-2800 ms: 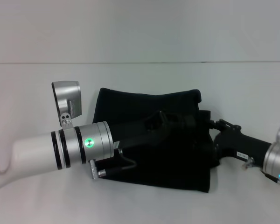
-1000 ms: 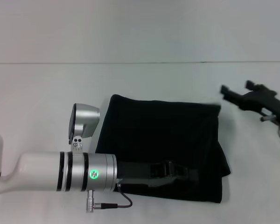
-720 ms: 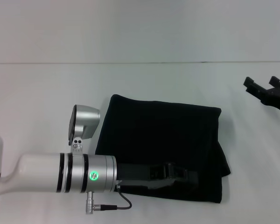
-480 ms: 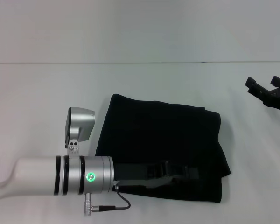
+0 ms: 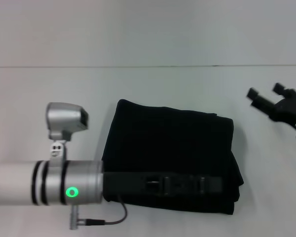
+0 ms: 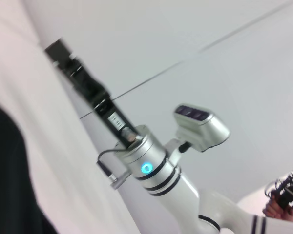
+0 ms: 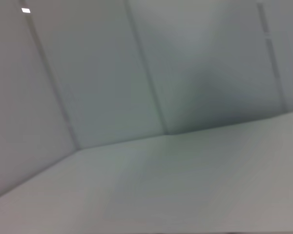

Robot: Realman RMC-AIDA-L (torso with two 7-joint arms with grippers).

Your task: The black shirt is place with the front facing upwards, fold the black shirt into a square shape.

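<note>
The black shirt (image 5: 172, 143) lies folded into a compact, roughly square block in the middle of the white table (image 5: 49, 94). No lettering shows on its top face. My left gripper (image 5: 214, 184) reaches in from the left and hovers level above the shirt's near part, black against black cloth. My right gripper (image 5: 265, 93) hangs open and empty above the table, well to the right of the shirt. In the left wrist view, part of the shirt (image 6: 10, 170) shows as a dark edge, with the right gripper (image 6: 68, 58) farther off.
Bare white tabletop surrounds the shirt on all sides, with a white wall (image 5: 148, 29) behind it. A person's hand (image 6: 283, 195) holding a dark object shows at the edge of the left wrist view. The right wrist view shows only white surfaces.
My right gripper left the shirt and swung out to the right, then drifted slightly back. My left arm pulled leftward and rolled its wrist, and its gripper now hovers level above the shirt's near part.
</note>
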